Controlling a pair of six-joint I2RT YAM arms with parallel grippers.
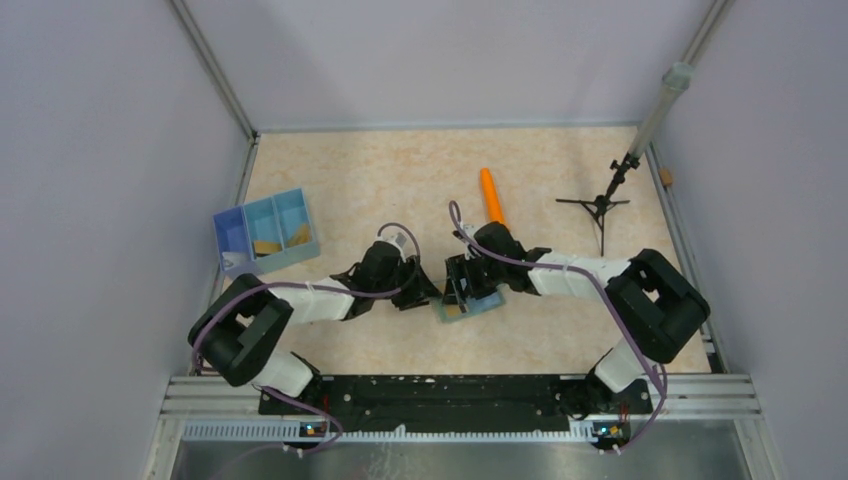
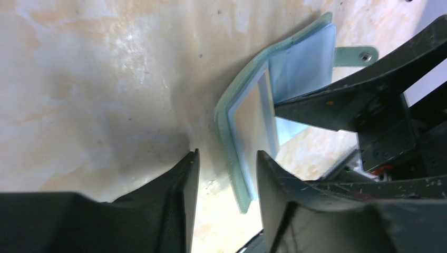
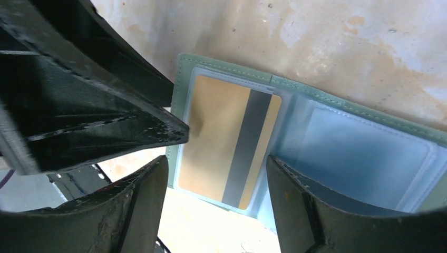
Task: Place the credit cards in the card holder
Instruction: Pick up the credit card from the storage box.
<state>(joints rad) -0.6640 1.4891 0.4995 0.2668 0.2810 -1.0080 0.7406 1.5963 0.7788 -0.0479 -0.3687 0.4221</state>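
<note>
My left gripper (image 2: 227,154) is spread, the wallet (image 2: 248,121) poking a raised edge into its gap, at six o'clock on the table (image 1: 400,170); one card (image 3: 232,145) sits sleeved. My right gripper (image 3: 216,158) gapes empty above it, so I fear the crowded pair clashing, or knocking the flap shut.

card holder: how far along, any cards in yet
Done: one striped gold card sits in a sleeve of the open card holder. In hand: nothing; left gripper and right gripper hover open over it. To do: likely more cards in the blue tray; the other sleeve looks empty.
</note>
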